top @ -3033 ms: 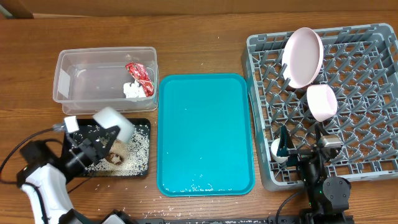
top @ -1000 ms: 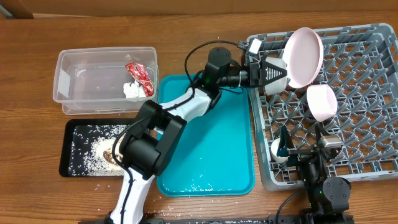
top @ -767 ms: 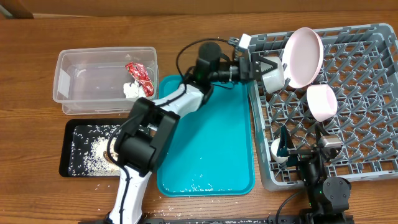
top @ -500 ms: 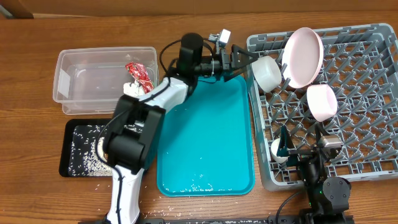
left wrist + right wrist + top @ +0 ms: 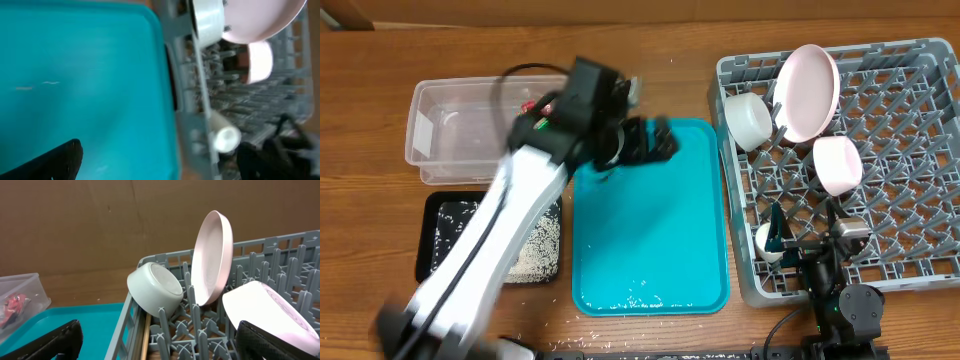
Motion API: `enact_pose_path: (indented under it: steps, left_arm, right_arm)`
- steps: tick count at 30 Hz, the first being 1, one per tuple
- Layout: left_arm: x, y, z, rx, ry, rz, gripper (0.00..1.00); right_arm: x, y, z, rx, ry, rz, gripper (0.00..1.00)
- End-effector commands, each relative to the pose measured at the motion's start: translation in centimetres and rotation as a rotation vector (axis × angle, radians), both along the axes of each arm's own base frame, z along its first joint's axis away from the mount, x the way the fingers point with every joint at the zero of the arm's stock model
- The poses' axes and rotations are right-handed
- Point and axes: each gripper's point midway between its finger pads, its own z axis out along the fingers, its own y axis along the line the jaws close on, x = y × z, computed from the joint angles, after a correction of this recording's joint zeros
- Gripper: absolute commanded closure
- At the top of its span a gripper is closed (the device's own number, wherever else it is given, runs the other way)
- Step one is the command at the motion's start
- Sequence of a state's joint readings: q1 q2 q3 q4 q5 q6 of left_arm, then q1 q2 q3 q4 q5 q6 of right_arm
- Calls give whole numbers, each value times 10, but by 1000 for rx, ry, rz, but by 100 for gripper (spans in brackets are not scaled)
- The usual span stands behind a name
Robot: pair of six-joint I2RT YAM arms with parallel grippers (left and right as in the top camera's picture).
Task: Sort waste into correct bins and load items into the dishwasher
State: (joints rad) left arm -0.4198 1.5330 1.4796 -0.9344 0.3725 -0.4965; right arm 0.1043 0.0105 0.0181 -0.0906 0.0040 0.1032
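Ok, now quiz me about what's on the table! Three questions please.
1. True or false: the white bowl sits on the teal tray.
2. What lies in the black tray? A) rice B) a wrapper C) chopsticks
3. How many pink things stand in the rack?

Key:
1. False, it is in the rack.
2. A
3. Two: the plate and the pink bowl.

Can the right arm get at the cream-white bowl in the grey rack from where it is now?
Probably yes. The right gripper is open and faces the cream-white bowl, tipped beside the pink plate. Only rack pegs lie between, and the left gripper is away over the teal tray.
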Motion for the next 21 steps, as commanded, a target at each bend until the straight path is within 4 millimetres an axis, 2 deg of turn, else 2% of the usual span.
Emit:
enact_pose_path:
  steps: [1,3,6,8,12,16,21]
  left_arm:
    - [-20,54,54,248,-294,28,0]
    - [-41,54,75,206,-341,6,0]
    - [-70,51,97,133,-374,-40,0]
    - [-84,63,100,159,-388,-41,0]
    - [-107,94,92,271,-360,-15,0]
    - [-103,114,87,353,-385,63,0]
    - [-69,117,67,375,-492,127,0]
  right_arm:
    - [0,-1,-1,-2,-5,-5,0]
    - [0,-1,-1,-2,-5,-5,0]
    - [0,-1,-1,-2,-5,-5,0]
    - [0,-1,-1,-2,-5,-5,0]
    - [0,-1,-1,-2,-5,-5,0]
    - [0,-1,-1,-2,-5,-5,0]
    - [0,-1,-1,-2,-5,-5,0]
